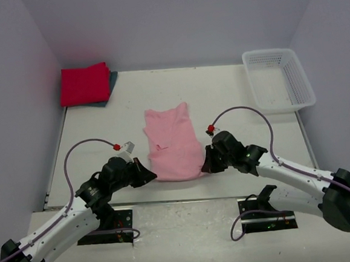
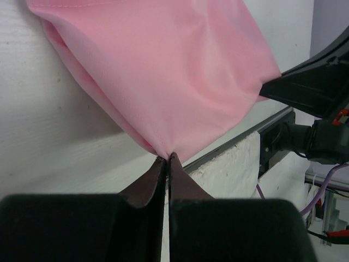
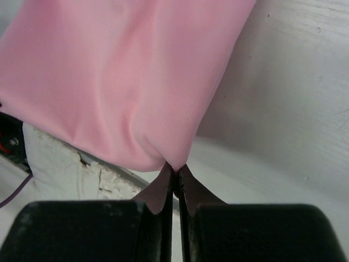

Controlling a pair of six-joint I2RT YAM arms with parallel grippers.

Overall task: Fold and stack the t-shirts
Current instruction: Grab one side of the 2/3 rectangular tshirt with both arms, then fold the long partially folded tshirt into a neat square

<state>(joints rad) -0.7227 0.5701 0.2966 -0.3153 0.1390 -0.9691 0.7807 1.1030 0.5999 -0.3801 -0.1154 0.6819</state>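
**A:** Where was the pink t-shirt (image 1: 173, 146)?

**B:** It lay on the white bench (image 1: 239, 95), with its near end held up. Its neck end pointed away from the arms and its bottom hem was nearest them.

**A:** And the left end effector (image 1: 149, 174)?

**B:** It was clenched on the shirt's near left corner. In the left wrist view its two dark fingers (image 2: 147, 185) were pressed together, with a pinch of pink cloth caught at their tips. The fabric drew into a small point there.

**A:** And the right one?

**B:** It was the same on the other side. The right end effector (image 1: 205, 165) was grasping the shirt's near right corner. Its wrist view showed the tips closed on a tuck of the hem, with the cloth fanning out beyond them.

**A:** Was the hem raised off the bench?

**B:** Yes. The cloth bulged a little near each pinch, and the near part of the shirt hung raised between the grippers.

**A:** What about the other shirts?

**B:** The red t-shirt (image 1: 84, 83) sat folded, well beyond the pink shirt and off to its left. The teal t-shirt (image 1: 113, 80) lay under it. Only a strip of it showed, along the edge facing the pink shirt and along the near edge.

**A:** Was anything else there?

**B:** A white mesh basket (image 1: 298, 82) stood beyond the pink shirt to its right, well apart from it.
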